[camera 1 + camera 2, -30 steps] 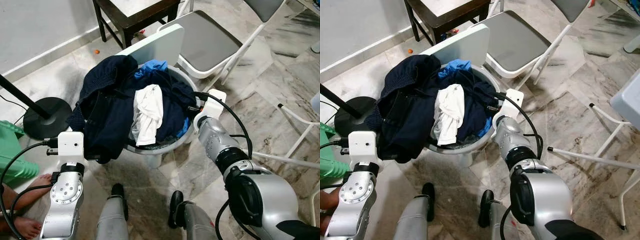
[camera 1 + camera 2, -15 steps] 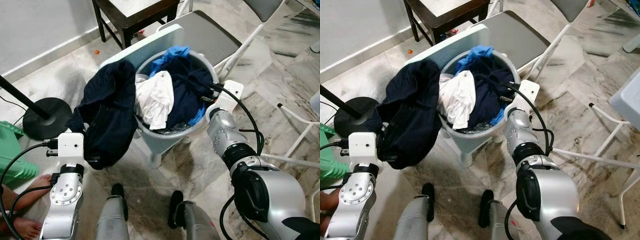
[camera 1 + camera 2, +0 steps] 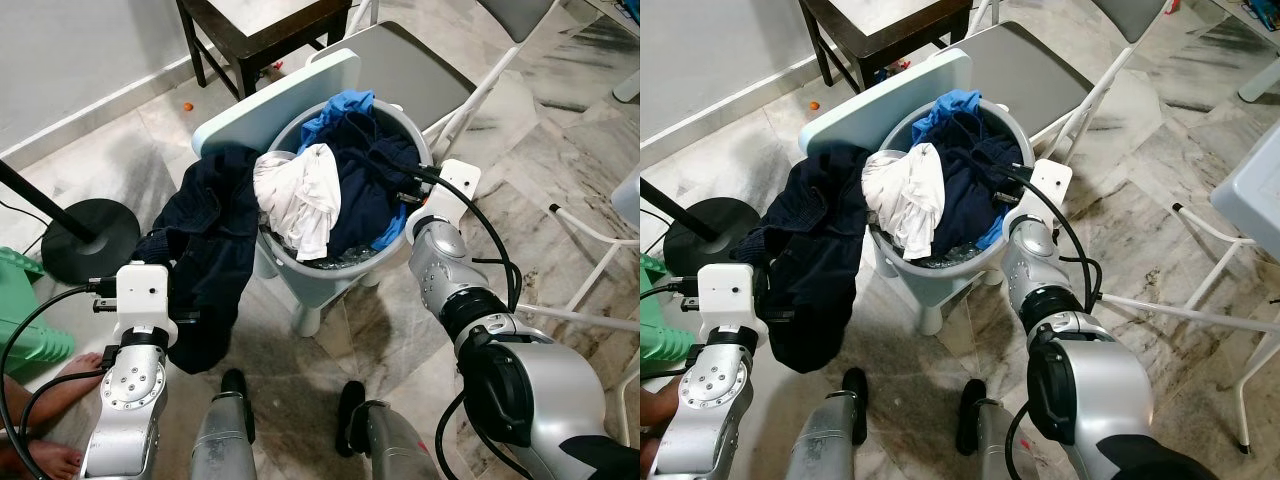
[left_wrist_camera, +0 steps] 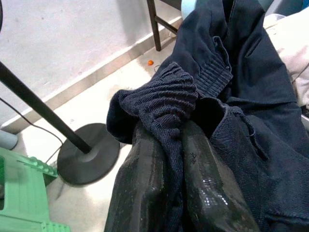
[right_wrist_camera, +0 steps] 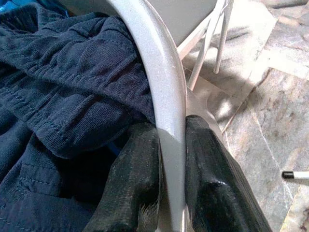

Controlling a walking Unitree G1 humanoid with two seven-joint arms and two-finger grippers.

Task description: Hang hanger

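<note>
A dark navy garment (image 3: pixel 210 260) trails out of the grey laundry basket (image 3: pixel 320 285) and hangs down its left side. My left gripper (image 4: pixel 176 130) is shut on a ribbed fold of that garment, low at the left. My right gripper (image 5: pixel 171 126) is shut on the basket's grey rim (image 5: pixel 159 72), on the basket's right side. Inside the basket lie a white garment (image 3: pixel 300 195), more navy cloth (image 3: pixel 365 175) and a bright blue piece (image 3: pixel 335 105). I see no hanger.
The basket rests on a pale stool (image 3: pixel 270 95). A white folding chair (image 3: pixel 430 60) stands behind it, a dark wooden table (image 3: pixel 260 30) farther back. A black stand base (image 3: pixel 85 225), a green stool (image 3: pixel 20 320) and a person's foot (image 3: pixel 60 375) are at the left.
The navy garment has come further out of the basket to the left and hangs lower from my left gripper. The basket, held by my right gripper, has shifted away and sits more upright.
</note>
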